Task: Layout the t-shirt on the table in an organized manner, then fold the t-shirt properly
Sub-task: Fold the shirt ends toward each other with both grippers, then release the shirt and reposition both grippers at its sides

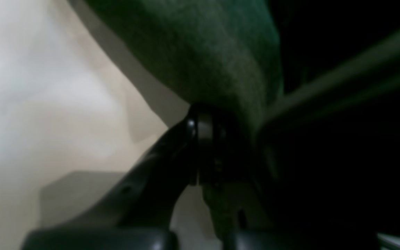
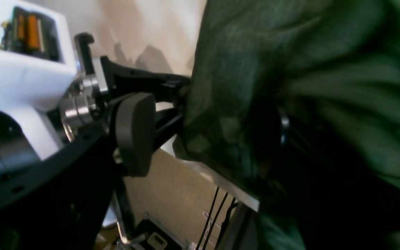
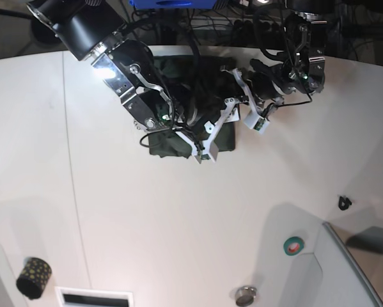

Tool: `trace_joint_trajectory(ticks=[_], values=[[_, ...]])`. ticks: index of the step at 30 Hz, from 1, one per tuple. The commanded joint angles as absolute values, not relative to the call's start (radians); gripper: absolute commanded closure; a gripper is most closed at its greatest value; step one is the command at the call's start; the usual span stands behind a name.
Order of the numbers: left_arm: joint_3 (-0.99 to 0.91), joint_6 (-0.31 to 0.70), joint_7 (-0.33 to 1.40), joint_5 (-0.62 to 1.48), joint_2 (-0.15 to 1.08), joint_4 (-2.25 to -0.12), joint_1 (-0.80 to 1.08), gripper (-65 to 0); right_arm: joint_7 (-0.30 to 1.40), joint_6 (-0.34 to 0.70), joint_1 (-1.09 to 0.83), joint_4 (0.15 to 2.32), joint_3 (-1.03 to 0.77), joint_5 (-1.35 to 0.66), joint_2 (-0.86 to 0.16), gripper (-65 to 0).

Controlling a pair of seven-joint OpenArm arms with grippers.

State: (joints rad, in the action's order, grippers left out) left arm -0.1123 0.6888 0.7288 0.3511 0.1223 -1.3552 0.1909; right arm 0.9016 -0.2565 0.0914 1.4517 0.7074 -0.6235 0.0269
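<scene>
The dark green t-shirt lies bunched in a compact heap at the far middle of the white table. Both arms reach over it. My left gripper is shut on an edge of the shirt, which is down at the table top. In the base view this gripper is at the shirt's right side. My right gripper is over the shirt's front part. In the right wrist view, green cloth lies between its open fingers. The left arm's gripper grips the same cloth edge.
A green tape roll, a small black clip and a grey bin are at the front right. A dotted cylinder stands at the front left, a round metal piece at the front edge. Cables hang behind the table.
</scene>
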Motion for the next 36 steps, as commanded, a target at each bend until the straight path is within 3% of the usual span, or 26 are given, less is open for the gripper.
trace_joint_trajectory(ticks=[1,4,11,14,17,18,20,25,36], values=[[-0.114,0.698,0.710,0.374,0.130,-1.374,0.182,0.0,0.895,-0.223,0.110,1.480,0.711,-0.638,0.038,-40.2],[-0.114,0.698,0.710,0.378,0.153,-1.374,0.183,0.0,0.903,-0.159,0.108,1.555,0.711,-0.638,0.038,-39.9],[-0.116,0.698,0.711,0.380,0.191,-1.446,0.193,0.0,0.964,-0.196,0.071,1.813,0.615,-0.633,-0.056,-38.3],[-0.116,0.698,0.713,0.383,0.200,-1.449,0.193,0.0,0.966,-0.232,0.059,1.808,0.532,-0.633,-0.119,-25.7],[-0.116,0.698,0.713,0.377,0.202,-1.449,0.208,0.0,0.966,-0.231,0.041,1.802,0.487,-0.633,-0.191,-3.5],[-0.116,0.698,0.713,0.377,0.209,-1.449,0.214,0.0,0.964,-0.232,0.033,1.802,0.479,-0.633,-0.216,0.0],[-0.114,0.698,0.711,0.375,0.219,-1.446,0.216,0.0,0.949,-0.237,0.013,1.801,0.458,-0.633,-0.254,-2.4],[-0.113,0.698,0.710,0.375,0.220,-1.426,0.225,0.0,0.855,-0.234,-0.058,1.727,0.415,-0.633,-0.312,-0.5],[-0.104,0.698,0.710,0.375,0.193,-1.426,0.223,0.0,0.803,-0.236,-0.077,1.667,0.584,-0.633,-0.294,-0.5]])
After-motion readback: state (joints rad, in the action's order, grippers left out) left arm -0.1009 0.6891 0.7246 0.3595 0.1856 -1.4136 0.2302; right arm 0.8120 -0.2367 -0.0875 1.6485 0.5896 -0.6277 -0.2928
